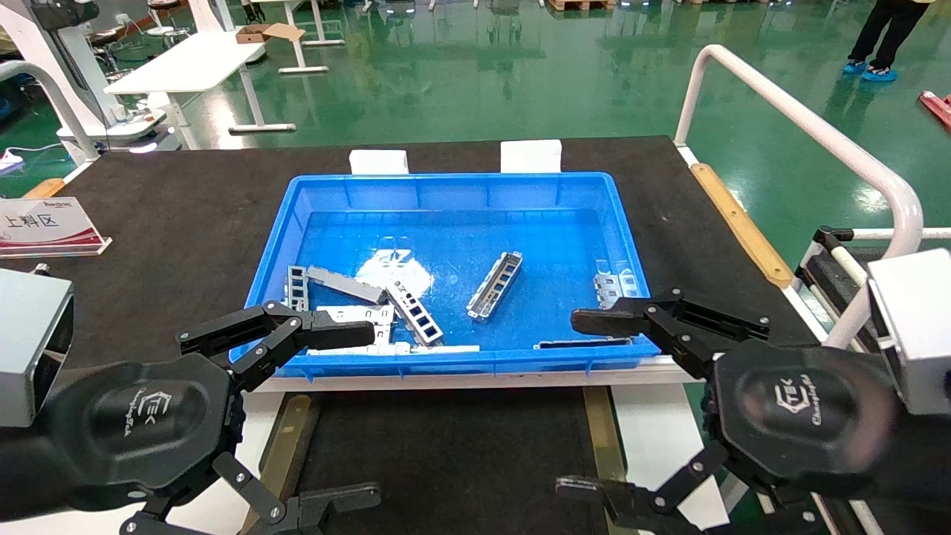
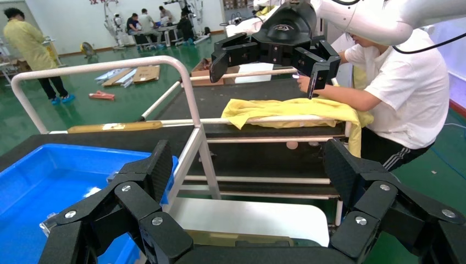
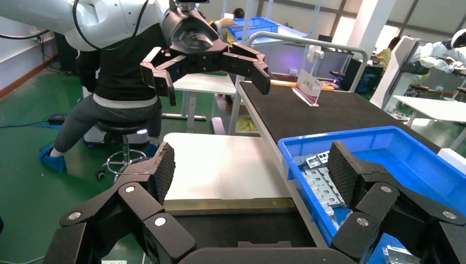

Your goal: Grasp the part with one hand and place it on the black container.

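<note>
Both tools hang spread and empty over the near edge of the blue bin — the left tool at the bin's left corner, the right tool at its right — with no metal yet touched. The part, a narrow silver channel with a row of cut-outs, lies tilted and alone near the middle of the bin floor, apart from the heap of plates at the left. The black container sits bare on the worktop between the arms, just in front of the bin. By the look of it, everything remains — reach, grasp, lift, set down.
</note>
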Controlling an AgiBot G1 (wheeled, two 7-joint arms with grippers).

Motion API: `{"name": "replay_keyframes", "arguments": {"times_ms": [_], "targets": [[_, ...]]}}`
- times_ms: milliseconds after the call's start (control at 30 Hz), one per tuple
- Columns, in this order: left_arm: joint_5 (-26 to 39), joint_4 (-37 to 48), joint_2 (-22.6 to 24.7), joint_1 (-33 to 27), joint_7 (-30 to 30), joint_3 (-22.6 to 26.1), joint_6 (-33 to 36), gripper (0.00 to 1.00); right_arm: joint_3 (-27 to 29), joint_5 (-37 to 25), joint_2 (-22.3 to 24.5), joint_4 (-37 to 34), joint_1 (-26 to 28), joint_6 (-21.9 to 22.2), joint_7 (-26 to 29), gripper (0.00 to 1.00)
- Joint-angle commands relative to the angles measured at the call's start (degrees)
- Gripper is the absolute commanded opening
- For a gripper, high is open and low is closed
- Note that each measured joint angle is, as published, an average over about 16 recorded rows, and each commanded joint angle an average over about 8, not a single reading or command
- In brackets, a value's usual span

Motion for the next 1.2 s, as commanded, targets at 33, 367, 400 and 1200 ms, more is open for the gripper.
{"name": "replay_keyframes", "arguments": {"times_ms": [33,367,400,1200], "targets": [[0.0,0.0,0.0,0.0,0.0,0.0,0.0,1.00,0.0,0.0,0.0,0.0,0.0,0.0,0.0,1.00],[1.4,0.7,0.9,-0.8,0.6,0.6,-0.4,1.00,0.0,0.0,0.0,0.0,0.0,0.0,0.0,1.00],[1.8,1.0,1.1,-1.1,0.8,0.7,-0.6,1.00,0.0,0.0,0.0,0.0,0.0,0.0,0.0,1.00],[12.1,38.1,19.2,-14.5,20.0,5.9,1.2,1.00,0.0,0.0,0.0,0.0,0.0,0.0,0.0,1.00]]}}
